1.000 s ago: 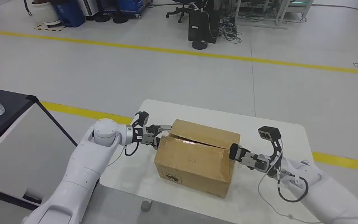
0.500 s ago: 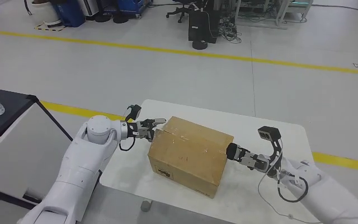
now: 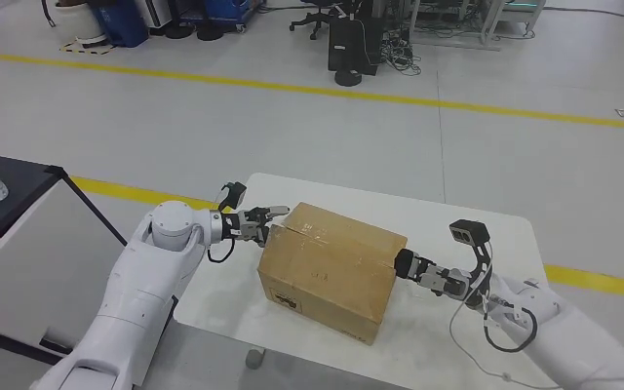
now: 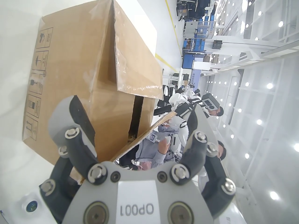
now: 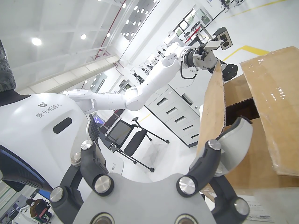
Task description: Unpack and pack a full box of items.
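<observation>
1. The left hand [image 3: 272,218] sits at one end of the cardboard box [image 3: 327,273], its fingers [image 4: 74,114] spread apart and clamped on nothing.
2. A loose end flap [image 4: 149,129] of the box juts out between those spread fingers. Behind it a dark gap shows where the flaps do not meet.
3. The right hand [image 3: 402,260] is at the opposite end of the box, also released. One finger [image 5: 238,136] lies just beside the edge of a raised flap [image 5: 212,108] and does not pinch it.
4. The box stands on the white counter [image 3: 468,224] between the two hands, near the counter's middle. Its top is mostly folded shut, and the end facing the left hand carries printed handling symbols.
</observation>
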Controlling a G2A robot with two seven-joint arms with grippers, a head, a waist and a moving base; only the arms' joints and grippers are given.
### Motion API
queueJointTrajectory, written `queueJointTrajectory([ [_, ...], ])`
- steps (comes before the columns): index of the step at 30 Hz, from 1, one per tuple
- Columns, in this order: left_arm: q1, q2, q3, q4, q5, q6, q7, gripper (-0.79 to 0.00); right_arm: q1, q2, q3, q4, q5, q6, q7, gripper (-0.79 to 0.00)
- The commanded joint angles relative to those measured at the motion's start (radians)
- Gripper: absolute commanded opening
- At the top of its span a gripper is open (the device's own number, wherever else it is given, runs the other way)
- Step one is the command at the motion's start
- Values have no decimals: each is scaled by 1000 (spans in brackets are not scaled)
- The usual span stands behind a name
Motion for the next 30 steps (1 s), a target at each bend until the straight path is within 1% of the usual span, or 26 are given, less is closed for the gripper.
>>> queueJointTrajectory([
  [1,0,0,0,0,0,0,0,0,1,0,-1,1,0,0,0,0],
  [4,0,0,0,0,0,0,0,0,1,0,-1,1,0,0,0,0],
  [6,4,5,-1,-9,61,-18,45,0,1,0,-1,1,0,0,0,0],
  [7,16,9,-3,-23,82,-25,46,0,1,0,-1,1,0,0,0,0],
  [9,29,18,-26,-42,77,-22,30,0,1,0,-1,1,0,0,0,0],
  [11,43,25,-45,-59,76,-23,17,0,-5,-1,6,-9,-20,27,-17,0],
  [16,106,47,-99,-139,73,-26,-22,0,-39,2,46,-24,-41,56,-38,0],
  [21,159,59,-134,-217,31,-12,-51,0,-70,5,70,-35,-20,96,-10,0],
  [26,179,66,-144,-244,28,-1,-48,0,-82,-6,74,-31,-2,121,8,0],
  [30,182,69,-142,-253,18,9,-48,0,-85,-21,69,-27,39,125,55,0],
])
